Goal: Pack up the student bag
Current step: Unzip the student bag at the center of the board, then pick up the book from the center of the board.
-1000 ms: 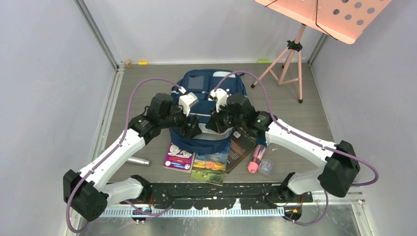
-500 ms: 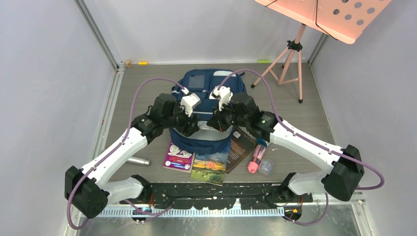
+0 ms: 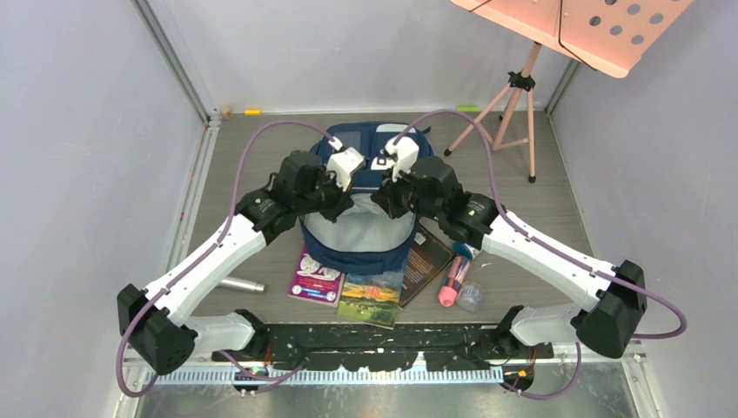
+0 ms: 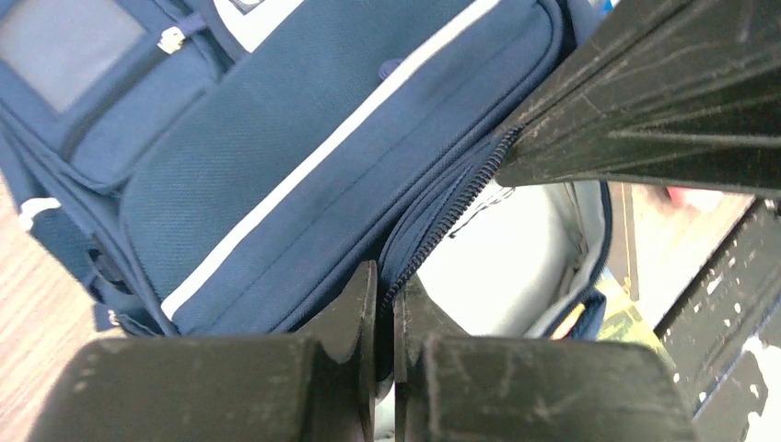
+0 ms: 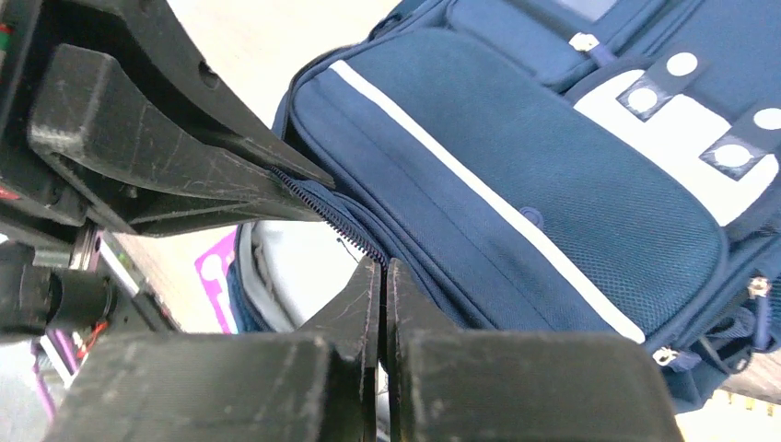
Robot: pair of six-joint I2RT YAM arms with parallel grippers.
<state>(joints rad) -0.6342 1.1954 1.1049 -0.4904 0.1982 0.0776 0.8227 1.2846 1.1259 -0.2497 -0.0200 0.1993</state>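
Wood-grain tabletop (image 3: 540, 209), navy woven student bag (image 3: 357, 254), left end effector (image 4: 385, 276) and right end effector (image 5: 382, 267) clamping its zipper (image 4: 451, 207)

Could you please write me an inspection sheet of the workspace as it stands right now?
Surface: grey wood-look table, no spills seen.
Job's things: student bag mid-table, main compartment open, pale lining showing.
Clutter: three books at the bag's near edge; silver cylinder to their left; pink item to their right.
Grippers: left gripper and right gripper each have their fingers shut on the zip edge of the bag's opening.
Cables: purple cables arch over both arms, no snag seen.
Surroundings: pink music stand at the far right; pale walls.
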